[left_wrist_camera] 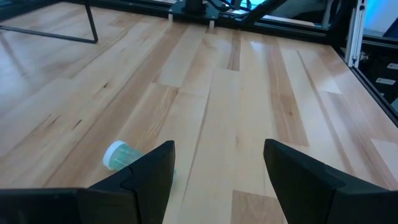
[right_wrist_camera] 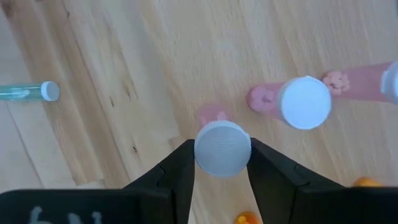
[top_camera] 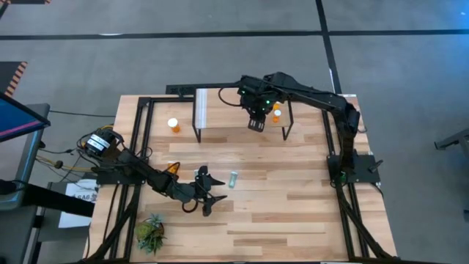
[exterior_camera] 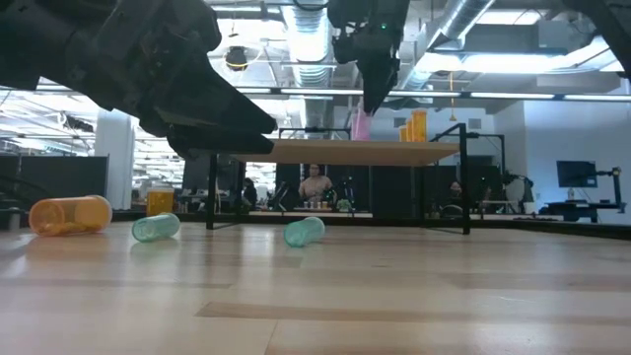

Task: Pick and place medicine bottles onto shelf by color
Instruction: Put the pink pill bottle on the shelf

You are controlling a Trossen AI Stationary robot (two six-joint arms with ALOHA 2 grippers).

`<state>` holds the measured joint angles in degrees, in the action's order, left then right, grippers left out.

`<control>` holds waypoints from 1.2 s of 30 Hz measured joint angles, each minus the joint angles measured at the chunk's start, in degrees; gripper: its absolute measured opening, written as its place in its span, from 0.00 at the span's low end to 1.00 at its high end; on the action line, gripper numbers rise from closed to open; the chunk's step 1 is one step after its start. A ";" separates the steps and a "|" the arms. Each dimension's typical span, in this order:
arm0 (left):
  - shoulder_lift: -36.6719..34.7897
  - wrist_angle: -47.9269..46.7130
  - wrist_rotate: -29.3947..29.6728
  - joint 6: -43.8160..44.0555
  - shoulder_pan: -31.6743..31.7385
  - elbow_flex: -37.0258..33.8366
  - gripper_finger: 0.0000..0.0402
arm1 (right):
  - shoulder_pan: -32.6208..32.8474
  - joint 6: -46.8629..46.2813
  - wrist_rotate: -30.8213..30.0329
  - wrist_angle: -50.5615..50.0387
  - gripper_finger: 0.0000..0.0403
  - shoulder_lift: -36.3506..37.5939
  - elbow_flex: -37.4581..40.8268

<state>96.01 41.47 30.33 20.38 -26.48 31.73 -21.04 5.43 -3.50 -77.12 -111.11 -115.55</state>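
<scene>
My right gripper [top_camera: 256, 123] hangs over the light-wood shelf [top_camera: 227, 132], shut on an upright pink bottle [exterior_camera: 361, 125]. A second pink bottle [right_wrist_camera: 304, 102] stands next to it, and orange bottles [exterior_camera: 414, 126] stand farther along the shelf. My left gripper [top_camera: 218, 188] is open, low over the table. Two teal bottles [exterior_camera: 304, 231] [exterior_camera: 156, 228] lie on their sides on the table; one [left_wrist_camera: 118, 155] shows partly behind a left finger. An orange bottle [exterior_camera: 69, 214] lies on its side at the left. My right gripper pinches the pink bottle's white cap [right_wrist_camera: 222, 148] between its two fingers, one on each side. The fingers come from above, pointing steeply down. The bottle stays upright below them, its base at the shelf top; whether it rests there I cannot tell.
A pale strip lies flat across the shelf's left end. A small green plant [top_camera: 151, 233] sits at the table's near left corner. Black frame rails [top_camera: 143, 132] run along the table's sides. Mostly bare wood lies between the shelf and the near edge.
</scene>
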 joint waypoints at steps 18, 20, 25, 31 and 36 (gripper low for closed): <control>0.00 0.00 -0.14 0.02 0.00 0.00 0.58 | -0.01 -0.44 0.74 0.79 0.47 0.00 0.04; 0.00 0.00 -0.55 0.00 0.00 0.00 0.58 | 0.30 0.10 0.74 0.51 0.47 0.00 0.04; 0.00 0.00 -0.55 0.00 -0.01 0.01 0.58 | 2.18 0.20 0.71 -0.55 0.46 1.58 0.13; 0.00 -0.02 -0.55 0.02 -0.34 0.00 0.58 | 6.50 -2.08 0.16 0.45 0.45 6.87 0.13; 0.00 -0.02 0.48 0.00 -0.92 0.00 0.58 | 12.55 -4.89 -5.14 4.07 0.45 12.55 1.93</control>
<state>96.01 41.45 30.81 20.38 -27.40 31.73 -8.49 0.54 -8.65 -73.06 -98.56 -113.62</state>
